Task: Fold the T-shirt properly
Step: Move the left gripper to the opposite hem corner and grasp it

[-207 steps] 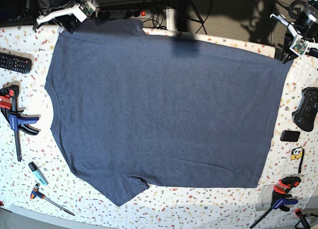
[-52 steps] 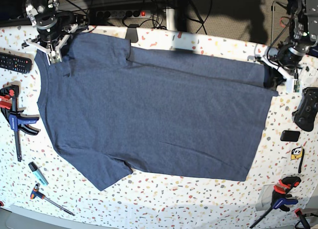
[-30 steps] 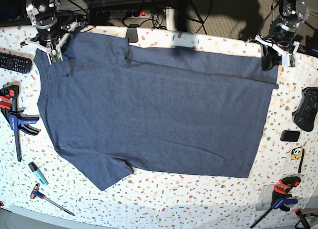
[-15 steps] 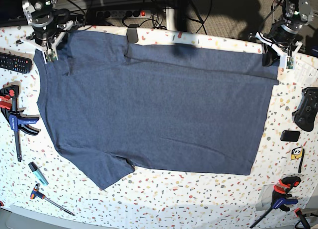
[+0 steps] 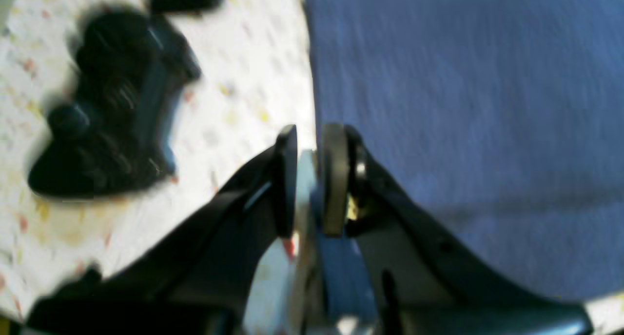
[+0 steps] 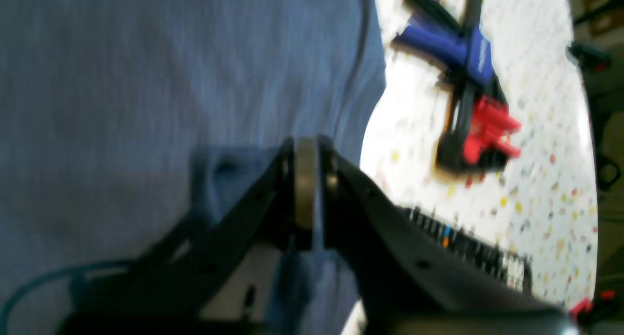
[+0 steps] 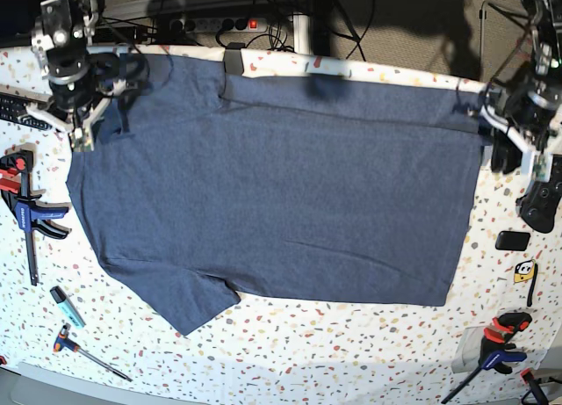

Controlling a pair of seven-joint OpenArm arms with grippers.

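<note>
T-shirt [image 7: 290, 194] lies beneath and between both grippers, broadly spread, far edge turned over. Left gripper [image 5: 312, 179]: slightly parted, apparently empty. Right gripper [image 6: 307, 193]: shut, grip undetermined. Folding judged early; side and further folds remain.

Left end effector [image 5: 312, 179] [image 6: 309, 193] partly open, right one shut, fingers angled downward.

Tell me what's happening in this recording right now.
A two-armed robot is folding a T-shirt, which lies broadly spread, with a long fold line near its robot-side edge. The left gripper is slightly open at one side edge, holding nothing. The right gripper is over the opposite side; its grip is unclear.
</note>
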